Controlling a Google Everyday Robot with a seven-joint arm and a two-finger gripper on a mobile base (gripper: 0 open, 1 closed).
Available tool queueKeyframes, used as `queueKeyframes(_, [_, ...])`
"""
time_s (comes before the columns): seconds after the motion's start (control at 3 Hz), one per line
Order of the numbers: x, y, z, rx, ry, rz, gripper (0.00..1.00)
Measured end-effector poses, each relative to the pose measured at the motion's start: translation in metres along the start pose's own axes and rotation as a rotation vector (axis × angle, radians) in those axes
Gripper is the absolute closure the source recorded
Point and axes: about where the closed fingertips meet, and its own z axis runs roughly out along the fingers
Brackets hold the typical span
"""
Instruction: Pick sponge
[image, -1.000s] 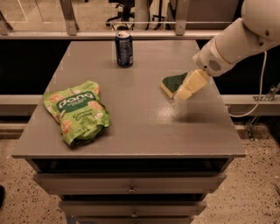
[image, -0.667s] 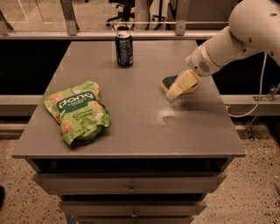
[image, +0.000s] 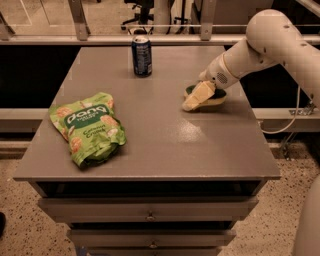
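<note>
I find the sponge (image: 219, 95), dark green over pale foam, flat on the smooth grey counter (image: 175, 145) near its right edge. The gripper (image: 196, 97) is on top of the sponge; I cannot tell its grip. A blue can (image: 142, 55) stands left of the sponge toward the back, and a crinkled green snack bag (image: 89, 127) lies well apart to the left.

Likely an office: rolling chair (image: 142, 7) behind table (image: 165, 150); gripper (image: 199, 95) at sponge (image: 217, 94).

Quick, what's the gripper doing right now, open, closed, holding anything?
Gripper: low over the sponge near the table's right edge; whether it is open, closed or holding cannot be told.
</note>
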Motion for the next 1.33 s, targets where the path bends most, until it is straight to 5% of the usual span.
queueKeyframes(1.0, [-0.003,-0.005,-0.001,-0.031,0.009,0.008,0.85])
queueKeyframes(1.33, [-0.023,0.001,-0.026,-0.009,-0.048,-0.035,1.00])
